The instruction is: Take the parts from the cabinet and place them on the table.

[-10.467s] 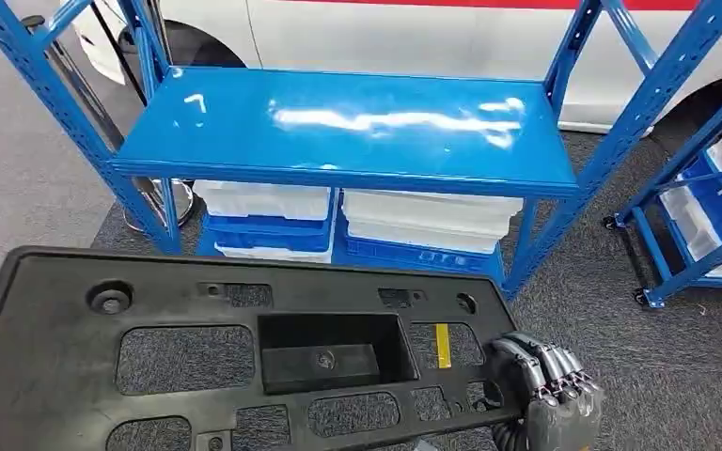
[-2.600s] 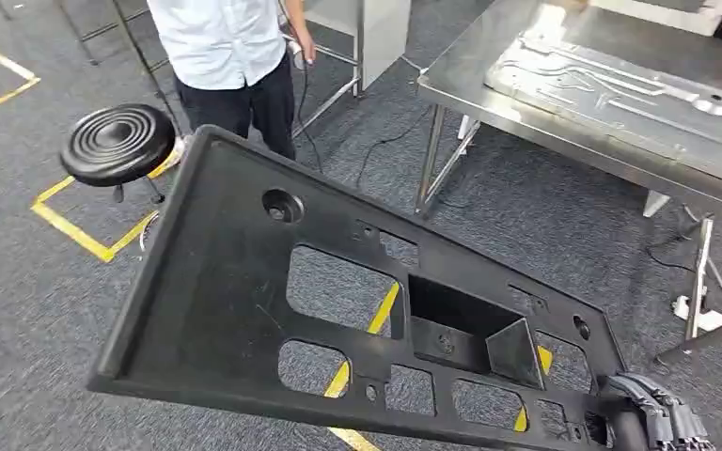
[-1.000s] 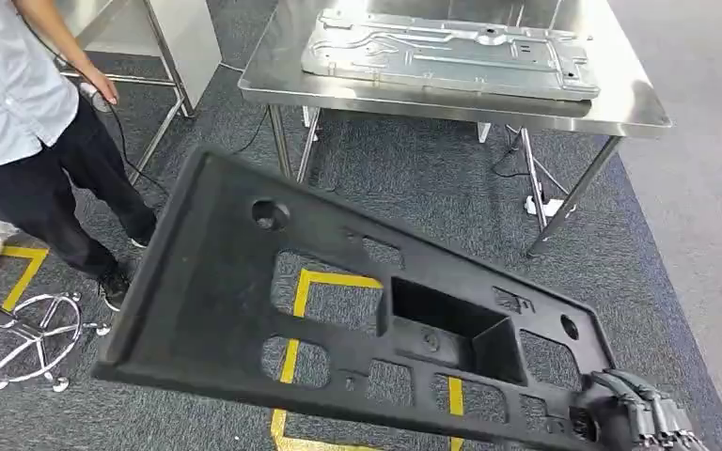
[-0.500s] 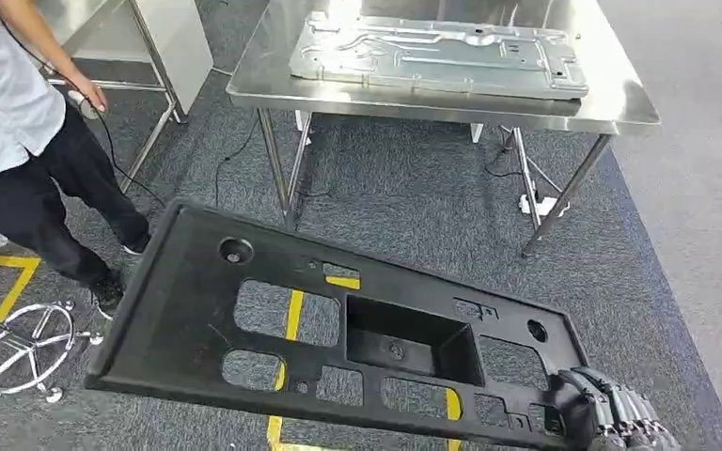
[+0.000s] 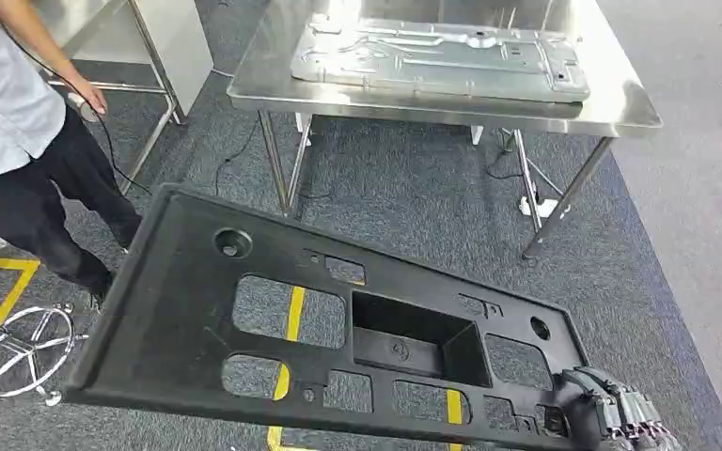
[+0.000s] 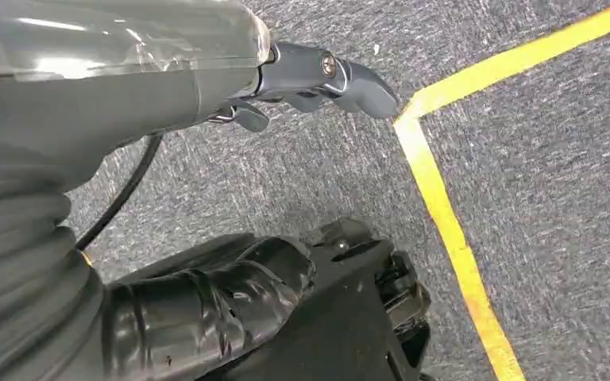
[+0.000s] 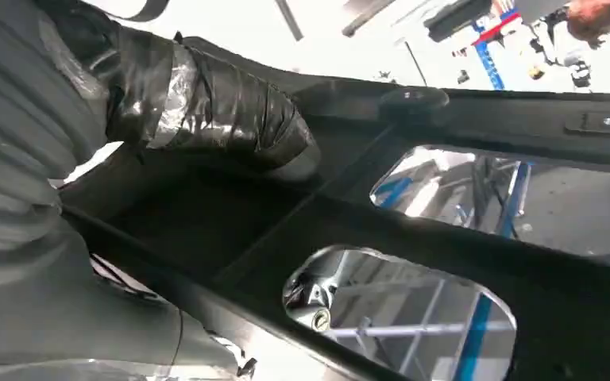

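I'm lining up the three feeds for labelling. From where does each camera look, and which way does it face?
Head view: high on the body, looking forward and down at the black panel, steel table and a person; right hand shows.
Left wrist view: behind the left hand, facing carpet and yellow tape.
Right wrist view: behind the right hand, under the panel.
Shared: head and right wrist both show the panel.

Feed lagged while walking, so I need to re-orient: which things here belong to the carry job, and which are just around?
Job:
- black plastic panel, held by the right robot hand
- steel table, the drop-off

Just around:
- metal plate on the table
- person
- stool base
- yellow floor tape
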Available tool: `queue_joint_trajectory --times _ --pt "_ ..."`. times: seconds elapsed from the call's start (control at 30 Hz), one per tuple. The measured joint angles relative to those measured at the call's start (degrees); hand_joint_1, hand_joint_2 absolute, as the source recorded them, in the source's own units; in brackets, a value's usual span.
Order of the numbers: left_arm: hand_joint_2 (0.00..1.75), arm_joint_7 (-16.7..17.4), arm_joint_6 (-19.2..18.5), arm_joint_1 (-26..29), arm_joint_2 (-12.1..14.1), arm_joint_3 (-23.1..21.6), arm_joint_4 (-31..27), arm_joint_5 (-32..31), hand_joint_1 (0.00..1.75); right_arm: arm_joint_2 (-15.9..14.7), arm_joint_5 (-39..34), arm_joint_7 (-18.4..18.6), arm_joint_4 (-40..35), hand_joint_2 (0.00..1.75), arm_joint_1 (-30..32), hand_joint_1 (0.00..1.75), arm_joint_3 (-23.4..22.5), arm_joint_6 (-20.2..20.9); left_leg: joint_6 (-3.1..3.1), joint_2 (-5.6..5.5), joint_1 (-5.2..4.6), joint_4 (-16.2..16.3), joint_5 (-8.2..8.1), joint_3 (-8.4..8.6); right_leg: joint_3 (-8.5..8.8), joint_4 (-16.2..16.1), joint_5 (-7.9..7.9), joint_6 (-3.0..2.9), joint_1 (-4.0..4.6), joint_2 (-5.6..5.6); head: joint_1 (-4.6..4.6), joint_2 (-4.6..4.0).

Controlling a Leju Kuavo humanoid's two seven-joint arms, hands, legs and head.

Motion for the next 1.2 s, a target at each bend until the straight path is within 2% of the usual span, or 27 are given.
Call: queue_joint_trajectory --times 0.07,0.1,0.13,0.17,0.23,0.27,0.3,0.33,0.4,0.43,0.47,0.57,0.6,0.63,0.67,0.73,0.77,0.8,0.83,0.9,0.93,0.97,1.07,1.1,1.13,1.17,1.2 --pt "1.75 -0.1 0.0 -0.2 0.0 0.0 0.0 -0.2 0.00 0.0 0.0 0.0 0.0 1.75 -0.1 1.75 0.4 0.0 -0.68 0.11 0.04 -0.4 -0.07 0.31 0.13 -0.4 0.04 -0.73 0.08 0.13 0.02 0.00" --pt "1.75 -0.1 0.0 -0.2 0.0 0.0 0.0 -0.3 0.00 0.0 0.0 0.0 -0.1 1.75 -0.1 1.75 0.5 0.0 -0.94 0.01 0.16 0.1 -0.59 0.22 0.62 -1.1 0.38 -1.24 -0.51 0.05 -0.07 0.00" --pt "1.75 -0.2 0.0 -0.2 0.0 0.0 0.0 -0.3 0.00 0.0 0.0 0.0 -0.3 1.75 -0.3 1.75 0.7 0.0 -0.99 -0.10 0.17 1.7 -1.67 -0.35 0.89 -1.4 0.40 -1.46 -0.35 0.02 0.00 0.00" --pt "1.75 -0.3 0.0 -0.2 0.0 0.0 0.0 -0.3 0.00 0.0 0.0 0.0 -0.3 1.75 -0.5 1.75 0.9 0.0 -1.00 -0.13 0.16 5.2 -3.80 -2.13 0.91 -1.4 0.33 -2.07 -0.29 -0.11 -0.09 0.00" --pt "1.75 -0.4 0.0 -0.1 0.0 0.0 0.0 -0.4 0.00 0.0 0.0 0.0 -0.3 1.75 -0.7 1.75 1.4 0.0 -1.14 -0.15 0.18 14.7 -7.73 -6.88 0.91 -1.3 0.14 -2.37 0.03 -0.12 -0.06 0.00" --pt "1.75 -0.4 -0.1 0.0 0.0 0.0 0.0 -0.4 0.00 0.0 0.0 0.0 -0.3 1.75 -0.8 1.75 1.5 0.0 -1.16 -0.15 0.18 17.2 -7.97 -8.30 0.93 -1.2 0.08 -2.44 0.12 -0.10 -0.09 0.00" --pt "1.75 -0.4 -0.1 0.0 0.0 0.0 0.0 -0.5 0.00 0.0 0.0 0.0 -0.3 1.75 -0.8 1.75 1.6 0.0 -1.13 -0.15 0.18 17.1 -6.88 -8.49 1.00 -1.0 -0.05 -2.49 0.17 -0.03 -0.06 0.00" --pt "1.75 -0.4 -0.1 0.1 0.0 0.0 0.0 -0.5 0.00 0.0 0.0 0.0 -0.3 1.75 -0.9 1.75 1.8 0.0 -1.04 -0.15 0.18 14.6 -4.72 -7.53 1.10 -0.9 -0.20 -2.49 0.20 0.06 -0.06 0.00" --pt "1.75 -0.4 -0.1 0.0 0.1 0.0 0.0 -0.5 0.00 0.0 0.0 0.0 -0.3 1.75 -1.0 1.75 2.2 0.0 -0.58 -0.23 0.17 4.7 0.71 -3.05 1.54 -0.6 -0.65 -2.26 0.26 0.25 -0.09 0.00" --pt "1.75 -0.4 -0.1 0.0 0.2 0.0 0.0 -0.6 0.00 0.0 0.0 0.0 -0.3 1.75 -1.1 1.75 2.3 0.0 -0.23 -0.30 0.07 1.7 0.84 -1.84 1.52 -0.5 -0.85 -2.04 0.28 0.25 -0.04 0.00" --pt "1.75 -0.5 -0.1 -0.1 0.2 0.0 0.0 -0.6 0.00 0.0 0.0 0.0 -0.3 1.75 -1.2 1.75 2.3 0.0 -0.24 -0.30 -0.14 0.6 0.58 -1.41 1.31 0.0 -1.11 -1.63 0.67 0.31 -0.04 0.00" --pt "1.75 -0.6 0.0 0.0 0.2 0.0 0.0 -0.8 0.00 -0.1 0.0 0.0 -0.3 1.75 -1.5 1.75 2.8 0.0 0.28 -0.33 -0.26 0.6 0.73 -1.54 1.33 -0.5 -0.93 -0.94 0.40 0.26 -0.02 0.00" --pt "1.75 -0.6 0.0 0.0 0.2 0.0 0.0 -0.8 0.00 -0.1 0.0 0.0 -0.3 1.75 -1.5 1.75 2.9 0.0 0.77 -0.26 0.25 -0.1 1.11 -1.11 1.39 -0.2 -1.25 -0.55 0.55 0.27 -0.04 0.00" --pt "1.75 -0.6 0.0 -0.1 0.3 0.0 0.0 -0.9 0.00 -0.2 0.0 0.0 -0.3 1.75 -1.6 1.75 3.0 0.0 0.92 -0.24 0.24 -0.4 1.18 -0.85 1.04 1.0 -2.02 -0.19 0.36 0.13 0.07 0.00" --pt "1.75 -0.6 0.0 -0.2 0.3 0.0 0.0 -0.9 0.00 -0.3 0.0 0.0 -0.3 1.75 -1.7 1.75 3.1 0.0 1.34 -0.15 0.26 -0.4 1.12 -0.79 -0.57 4.2 -3.92 0.10 0.24 0.15 0.02 0.00" --pt "1.75 -0.6 0.0 -0.2 0.3 0.0 0.0 -1.0 0.00 -0.5 0.0 0.0 -0.3 1.75 -1.7 1.75 3.3 0.0 1.52 -0.09 0.23 -0.4 0.95 -0.73 -5.28 13.0 -7.75 0.63 -0.22 0.14 0.02 0.00" --pt "1.75 -0.5 0.0 -0.2 0.3 0.0 0.0 -1.0 0.00 -0.6 0.1 0.0 -0.3 1.75 -1.8 1.75 3.4 0.0 1.50 -0.07 0.24 -0.4 0.83 -0.66 -7.27 16.3 -8.42 0.85 -0.39 0.14 0.05 0.00" --pt "1.75 -0.5 0.0 -0.2 0.3 0.0 0.0 -1.0 0.00 -0.7 0.1 0.0 -0.3 1.75 -1.8 1.75 3.5 0.0 1.47 -0.08 0.25 -0.4 0.68 -0.46 -7.91 16.9 -7.52 1.02 -0.65 0.12 0.02 0.00" --pt "1.75 -0.5 0.0 -0.2 0.3 0.0 0.0 -1.0 0.00 -0.8 0.2 0.0 -0.3 1.75 -1.8 1.75 3.6 0.0 1.30 -0.13 0.29 -0.4 0.48 -0.18 -7.21 14.8 -5.47 1.11 -0.87 0.09 0.04 0.00" --pt "1.75 -0.5 0.0 -0.2 0.3 0.0 0.0 -1.0 0.00 -1.0 0.2 0.0 -0.3 1.75 -2.0 1.75 3.8 0.0 0.92 -0.25 0.41 -0.4 -0.10 0.78 -2.86 5.4 0.34 1.08 -1.17 -0.06 0.04 0.00" --pt "1.75 -0.5 -0.1 -0.1 0.3 0.0 0.0 -1.0 0.00 -1.0 0.2 0.0 -0.3 1.75 -2.1 1.75 3.9 0.0 0.53 -0.24 0.44 -0.4 -0.43 0.78 -1.16 1.2 1.48 0.97 -1.16 -0.19 0.09 0.00" --pt "1.75 -0.5 0.0 -0.3 0.3 0.0 0.0 -1.0 0.00 -1.1 0.2 0.0 -0.3 1.75 -2.2 1.75 3.9 0.0 0.07 -0.24 0.10 -0.2 -0.73 0.76 -0.59 0.3 0.76 0.81 -0.58 -0.18 0.09 0.00" --pt "1.75 -0.5 -0.1 -0.3 0.3 0.0 0.0 -1.0 0.00 -1.2 0.2 0.0 -0.3 1.75 -2.2 1.75 4.1 0.0 -0.81 -0.11 0.21 -0.9 -0.68 1.02 -0.87 0.2 0.37 -0.13 -0.31 0.10 -0.04 0.00" --pt "1.75 -0.5 0.0 -0.4 0.3 0.0 0.0 -1.0 0.00 -1.2 0.2 0.0 -0.3 1.75 -2.3 1.75 4.1 0.0 -1.25 -0.05 0.20 -0.9 -0.90 1.46 -0.56 -0.4 0.47 -0.63 -0.61 0.17 0.02 0.00" --pt "1.75 -0.5 -0.1 -0.4 0.3 0.0 0.0 -1.0 0.00 -1.2 0.2 0.0 -0.3 1.75 -2.2 1.75 4.2 0.0 -1.38 -0.15 0.40 0.2 -1.71 1.23 0.11 -0.9 0.54 -1.03 -0.77 0.09 0.02 0.00" --pt "1.75 -0.5 -0.1 -0.4 0.3 0.0 0.0 -1.0 0.00 -1.2 0.3 0.0 -0.3 1.75 -2.4 1.75 4.3 0.0 -1.35 -0.17 0.37 2.9 -3.29 -0.07 0.41 -1.0 0.37 -1.51 -0.69 -0.03 -0.15 0.00" --pt "1.75 -0.5 -0.1 -0.4 0.3 0.0 0.0 -1.0 0.00 -1.2 0.5 0.0 -0.3 1.75 -2.5 1.75 4.5 0.0 -1.36 -0.19 0.37 7.0 -5.20 -2.26 0.53 -1.0 0.18 -1.80 -0.58 -0.10 -0.13 0.00"
